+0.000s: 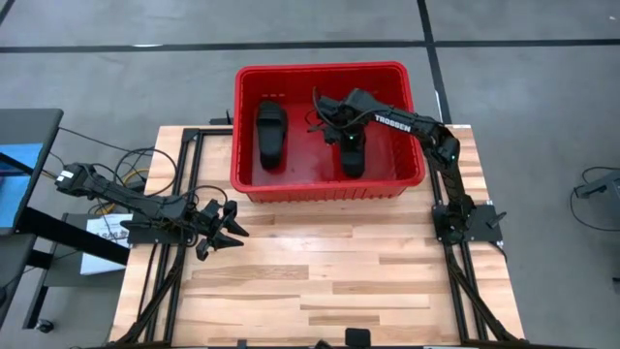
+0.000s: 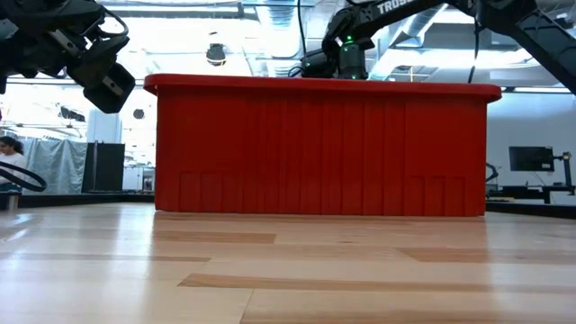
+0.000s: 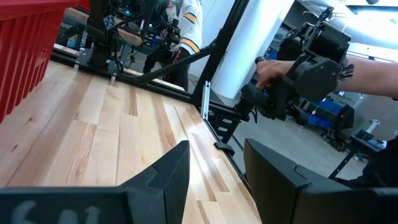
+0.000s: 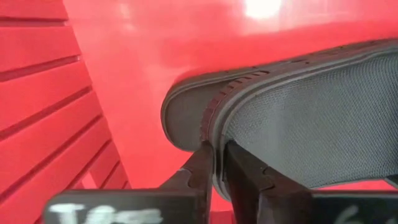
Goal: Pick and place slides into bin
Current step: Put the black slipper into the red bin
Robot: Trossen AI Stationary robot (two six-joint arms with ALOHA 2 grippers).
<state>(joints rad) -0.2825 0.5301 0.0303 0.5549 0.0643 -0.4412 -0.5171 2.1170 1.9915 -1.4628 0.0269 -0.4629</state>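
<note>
The red bin [image 1: 329,184] stands at the table's far middle and fills the low view [image 2: 315,144]. One black slide [image 1: 271,136] lies flat on its floor at the left. My right gripper [image 1: 346,139] reaches down into the bin's right half and is shut on a second black slide [image 1: 353,160], whose netted strap fills the right wrist view [image 4: 311,118]. Its dark sole end [image 4: 186,118] shows just behind the strap. My left gripper [image 1: 228,228] hangs open and empty over the table's left side, near the bin's front left corner [image 3: 217,180]. My right gripper pinches the slide's strap edge [image 4: 219,134] between its two fingers. The arm comes from the table's right, and the fingers point straight down into the bin. The slide is sole down, its netted strap toward the camera. Whether it touches the bin floor I cannot tell.
Bare wooden tabletop [image 1: 320,271] stretches in front of the bin. Black frame rails [image 1: 184,194] run along the left and right sides. In the left wrist view a person's hand [image 3: 267,68] holds a dark handle device beyond the table's edge.
</note>
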